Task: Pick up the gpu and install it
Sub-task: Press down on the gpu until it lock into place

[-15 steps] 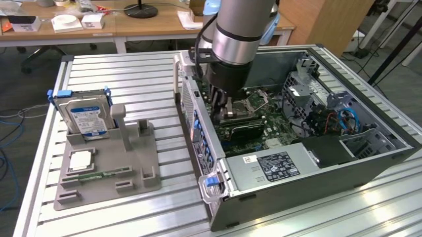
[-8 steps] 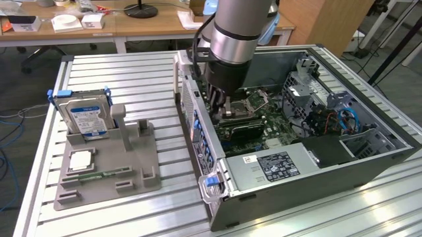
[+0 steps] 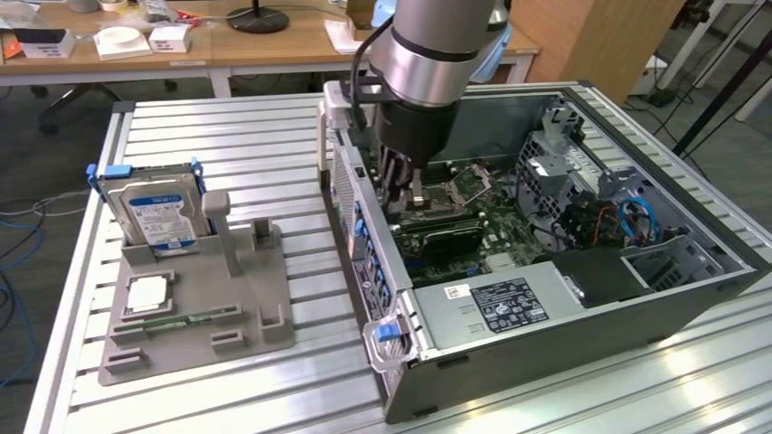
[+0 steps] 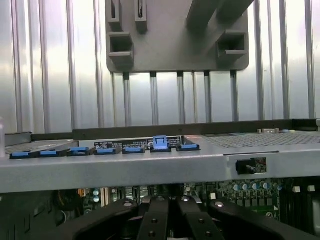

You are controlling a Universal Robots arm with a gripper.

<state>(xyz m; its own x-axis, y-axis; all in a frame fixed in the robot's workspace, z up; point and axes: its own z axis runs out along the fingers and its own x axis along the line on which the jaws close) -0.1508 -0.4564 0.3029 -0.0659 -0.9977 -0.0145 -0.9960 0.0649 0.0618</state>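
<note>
Shut fingers (image 4: 167, 220) of the gripper (image 3: 404, 194) hover inside the case (image 3: 627, 307); gpu (image 3: 440, 237) probably needs square, even seating pressure.

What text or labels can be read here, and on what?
Nothing reads clearly.
Hard drive: blue and white label, print too small to read.
Power supply in the computer case: black sticker and small white sticker, print too small to read.
White boxes on the desk behind: no readable marks.
Case edge, wrist view: strip of white print by the blue clips, blurred.
</note>
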